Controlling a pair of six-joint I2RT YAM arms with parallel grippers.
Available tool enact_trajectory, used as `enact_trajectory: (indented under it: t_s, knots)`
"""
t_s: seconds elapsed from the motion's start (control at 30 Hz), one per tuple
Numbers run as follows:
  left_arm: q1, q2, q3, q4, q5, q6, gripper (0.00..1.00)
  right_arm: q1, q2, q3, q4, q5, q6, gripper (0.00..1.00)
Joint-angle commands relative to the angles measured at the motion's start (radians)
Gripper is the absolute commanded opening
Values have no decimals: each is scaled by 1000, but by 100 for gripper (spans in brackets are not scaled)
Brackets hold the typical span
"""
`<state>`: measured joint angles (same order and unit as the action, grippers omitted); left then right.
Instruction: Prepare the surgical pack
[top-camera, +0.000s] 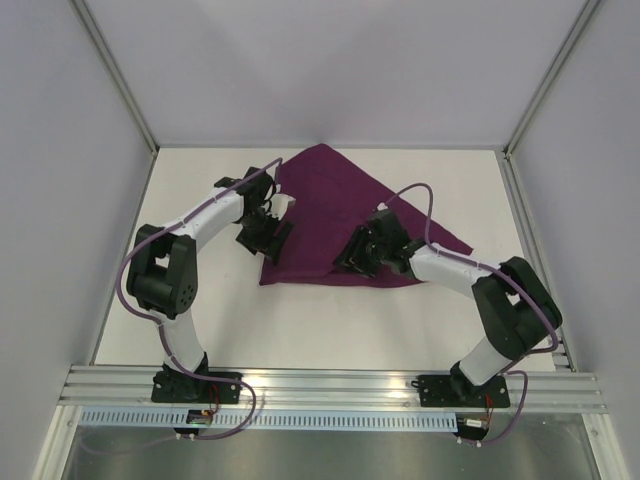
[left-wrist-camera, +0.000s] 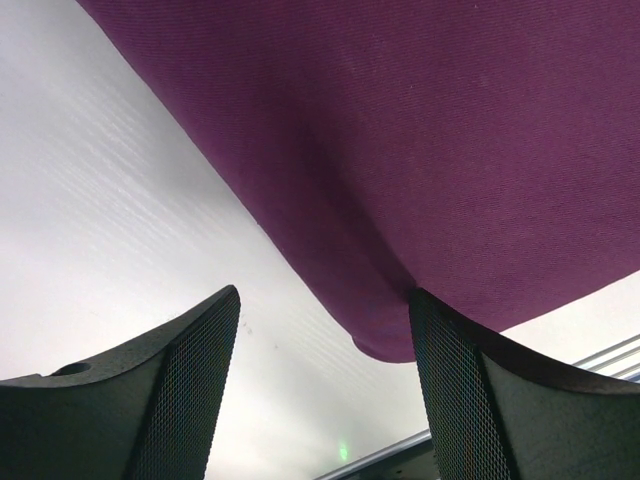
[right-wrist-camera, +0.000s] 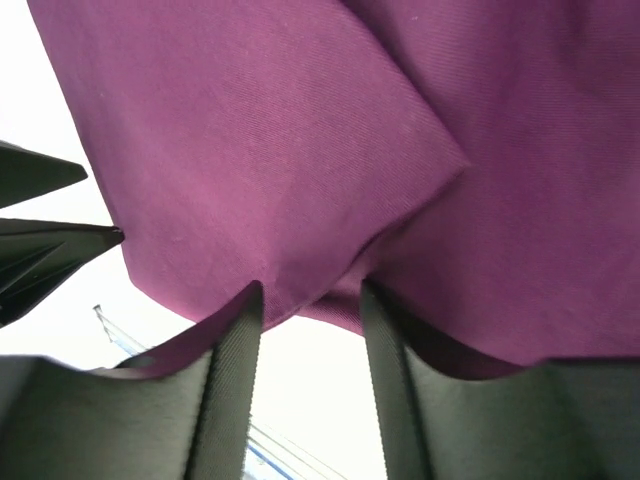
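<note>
A deep-purple fabric sheet (top-camera: 335, 215) is seen from above, spread flat and folded into a rough triangle in the upper middle of a white bench (top-camera: 300, 330). Its point is directed to the top of the frame and its long edge runs across the centre.

The left hand (top-camera: 262, 236) is placed at the sheet's lower left corner. In the left wrist view, this hand (left-wrist-camera: 323, 292) is spread wide. The rounded corner of the sheet (left-wrist-camera: 450, 150) is seen between the fingers (left-wrist-camera: 190, 380), against the right-hand one, and nothing is gripped.

The right hand (top-camera: 358, 255) is placed on the sheet's lower edge, right of centre. In the right wrist view, this hand (right-wrist-camera: 311, 287) is parted about halfway, with white bench shown in the gap. A folded edge of the sheet (right-wrist-camera: 250, 150) is draped at the tips of the fingers (right-wrist-camera: 230, 370). No pinch is visible.
</note>
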<state>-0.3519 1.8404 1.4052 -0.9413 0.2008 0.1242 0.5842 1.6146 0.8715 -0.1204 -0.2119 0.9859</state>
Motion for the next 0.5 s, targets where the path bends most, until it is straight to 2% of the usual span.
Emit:
enact_trajectory:
  t_s: [0.0,0.1,0.23,0.47]
  knots:
    - [-2,-3,18,3,6,31,77,0,-68,34,-113,101,-55,49]
    - [-2,-7,21,2,11,32,77,-23,-140,28,-154,132,-84,52]
    - [-2,-9,21,4,12,32,76,-89,-180,12,-163,125,-119,52]
    - [-2,11,14,24,25,34,75,-193,-73,101,-139,26,-206,50]
